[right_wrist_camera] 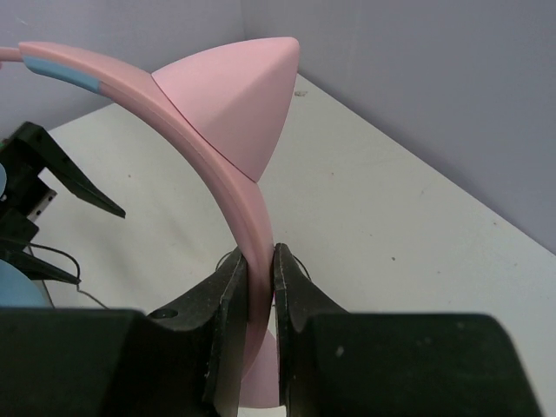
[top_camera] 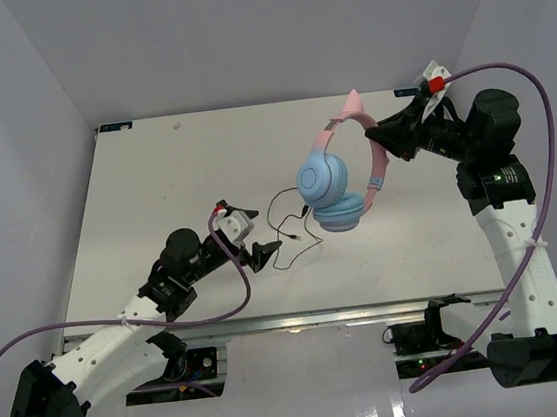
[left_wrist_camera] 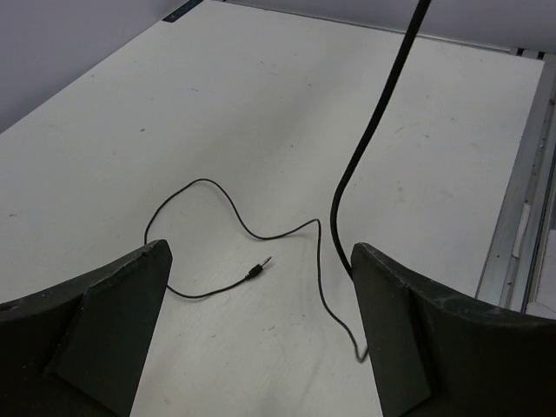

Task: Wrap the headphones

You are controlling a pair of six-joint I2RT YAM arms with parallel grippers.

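The headphones (top_camera: pixel 327 178), with round light-blue ear cups and a pink eared headband (right_wrist_camera: pixel 228 165), hang in the air above the table's right half. My right gripper (top_camera: pixel 384 140) is shut on the headband, jaws pinching it in the right wrist view (right_wrist_camera: pixel 258 269). The thin black cord (top_camera: pixel 285 223) trails from the cups down to the table, its plug (left_wrist_camera: pixel 256 270) lying beyond my left gripper's fingers. My left gripper (top_camera: pixel 252 240) is open and empty, well above the table, with the hanging part of the cord beside its right finger (left_wrist_camera: pixel 408 339).
The white table (top_camera: pixel 155 182) is walled by grey panels at the back and both sides. A metal rail (left_wrist_camera: pixel 521 217) runs along the table's edge. Thick purple cables (top_camera: pixel 505 72) loop off both arms.
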